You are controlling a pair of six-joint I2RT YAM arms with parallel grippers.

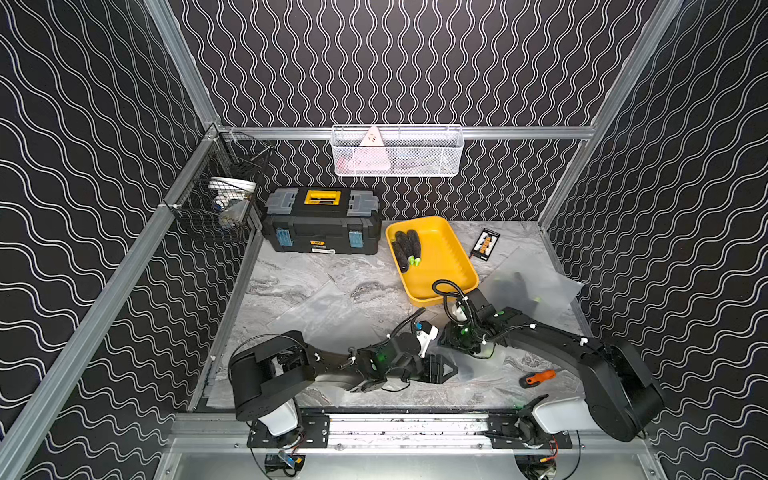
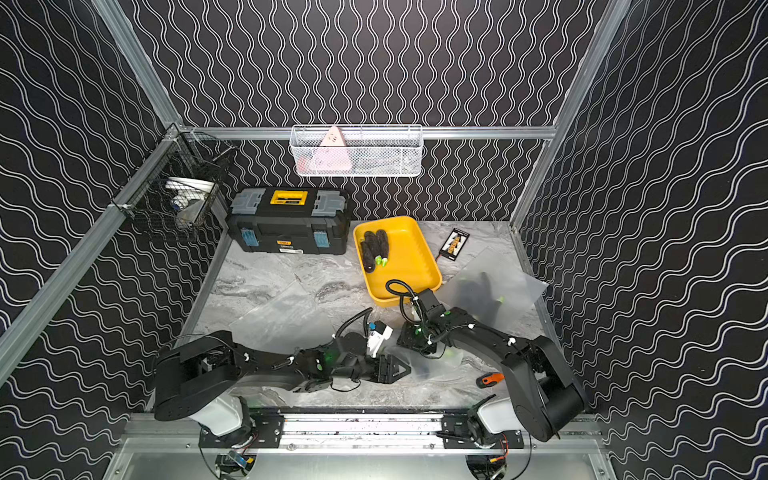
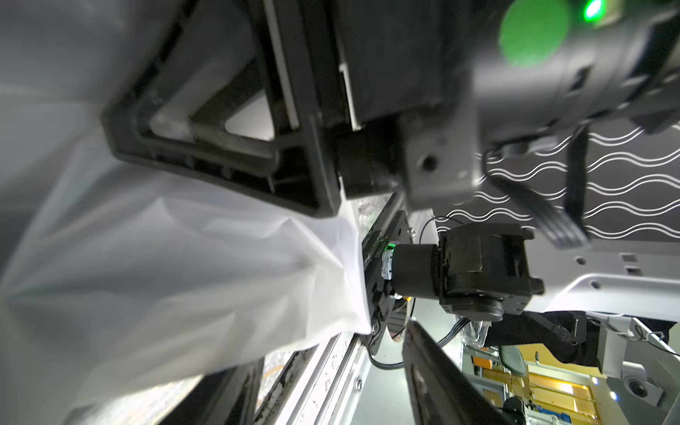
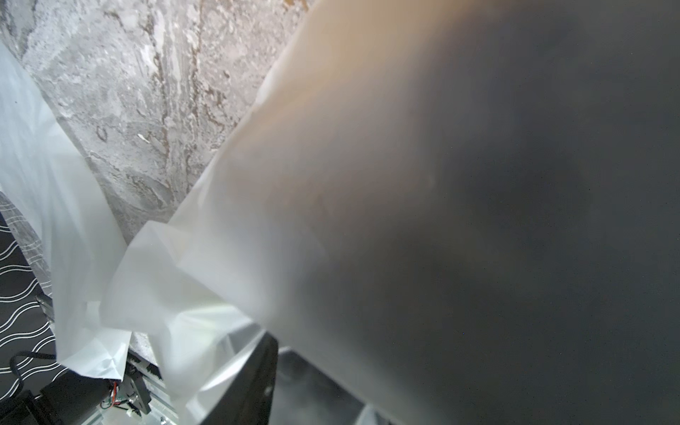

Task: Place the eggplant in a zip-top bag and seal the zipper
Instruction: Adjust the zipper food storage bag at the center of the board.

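Jaws: left gripper (image 1: 451,369) apart, astride translucent zip-top bag (image 3: 165,257); right gripper (image 1: 451,340) part open behind bag. Dark knobbly eggplants (image 1: 405,249) in yellow plastic tray (image 1: 446,268), 12 o'clock. Treat insertion as unconfirmed, sealing as outstanding.

One yellow tray (image 1: 446,266) with what look like three eggplants (image 1: 405,247). Three zip-top bags: one flat (image 1: 316,309), one with dark contents (image 1: 536,282), one crumpled (image 1: 473,365). One toolbox (image 1: 322,232), two wire baskets (image 1: 397,151), one screwdriver (image 1: 538,378), one bit card (image 1: 485,244).
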